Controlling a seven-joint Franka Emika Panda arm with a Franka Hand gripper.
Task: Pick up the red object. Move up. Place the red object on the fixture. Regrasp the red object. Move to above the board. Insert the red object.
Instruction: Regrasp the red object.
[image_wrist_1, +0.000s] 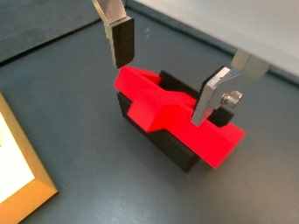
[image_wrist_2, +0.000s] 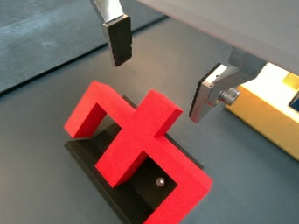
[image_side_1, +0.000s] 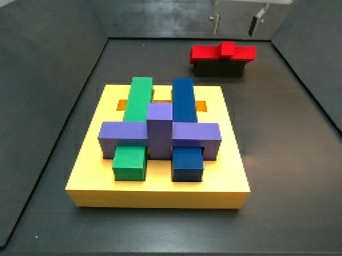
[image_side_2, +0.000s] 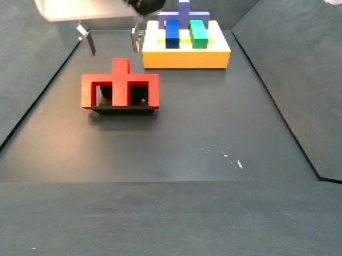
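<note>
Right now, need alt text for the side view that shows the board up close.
A yellow board fills the foreground, carrying green, blue and purple blocks. Behind it, the red object rests on the dark fixture. The gripper hovers above them, jaws open and empty.

desk (image_side_1: 287, 150): dark grey, matte | board (image_side_1: 94, 170): yellow slab resting on desk | fixture (image_side_1: 221, 68): on desk, well beyond board | gripper (image_side_1: 238, 20): above fixture, jaws apart
</note>
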